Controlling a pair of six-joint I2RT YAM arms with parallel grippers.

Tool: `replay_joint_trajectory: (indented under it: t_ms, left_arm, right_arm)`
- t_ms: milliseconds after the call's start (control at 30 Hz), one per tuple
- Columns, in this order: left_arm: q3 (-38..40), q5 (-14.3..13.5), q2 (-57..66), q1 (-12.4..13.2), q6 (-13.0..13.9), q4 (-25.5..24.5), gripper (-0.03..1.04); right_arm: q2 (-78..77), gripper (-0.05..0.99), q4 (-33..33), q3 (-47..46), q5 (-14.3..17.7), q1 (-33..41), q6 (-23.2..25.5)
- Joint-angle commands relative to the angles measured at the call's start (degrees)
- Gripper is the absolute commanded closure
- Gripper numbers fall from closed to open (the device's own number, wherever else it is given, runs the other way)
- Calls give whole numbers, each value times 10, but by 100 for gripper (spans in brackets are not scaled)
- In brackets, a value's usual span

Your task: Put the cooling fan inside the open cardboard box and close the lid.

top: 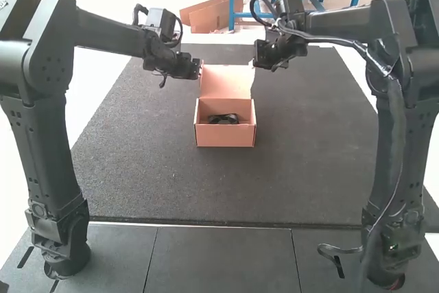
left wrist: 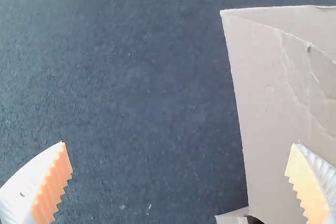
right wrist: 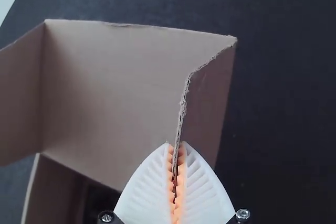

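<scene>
An open cardboard box (top: pixel 225 132) sits mid-mat with its lid (top: pixel 226 81) standing upright at the back. The black cooling fan (top: pixel 223 119) lies inside the box. My right gripper (right wrist: pixel 175 182) is shut on the lid's right side flap (right wrist: pixel 181 111), its white ribbed fingers pinching the cardboard edge; in the high view it sits at the lid's top right corner (top: pixel 264 58). My left gripper (top: pixel 195 70) hovers open at the lid's top left corner; its orange pads (left wrist: pixel 52 184) are spread wide, one beside the lid (left wrist: pixel 283 103).
A dark mat (top: pixel 137 142) covers the table around the box. Flattened cardboard (top: pixel 209 13) lies on the floor beyond the mat's far edge.
</scene>
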Motion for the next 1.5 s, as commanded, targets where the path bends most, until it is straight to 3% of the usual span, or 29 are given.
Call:
replay_joint_trajectory:
  t_ms: [0,1133,1467]
  left_arm:
    - [30,5,-10,-3,2,-3,4]
    - [29,4,-62,-20,-3,-79,4]
    - [-13,4,-89,-20,-2,-76,4]
  right_arm:
    - [-26,95,-12,-5,-9,6,-4]
    - [-109,95,-37,-96,-9,30,-4]
    - [-128,95,-38,-119,-9,39,-4]
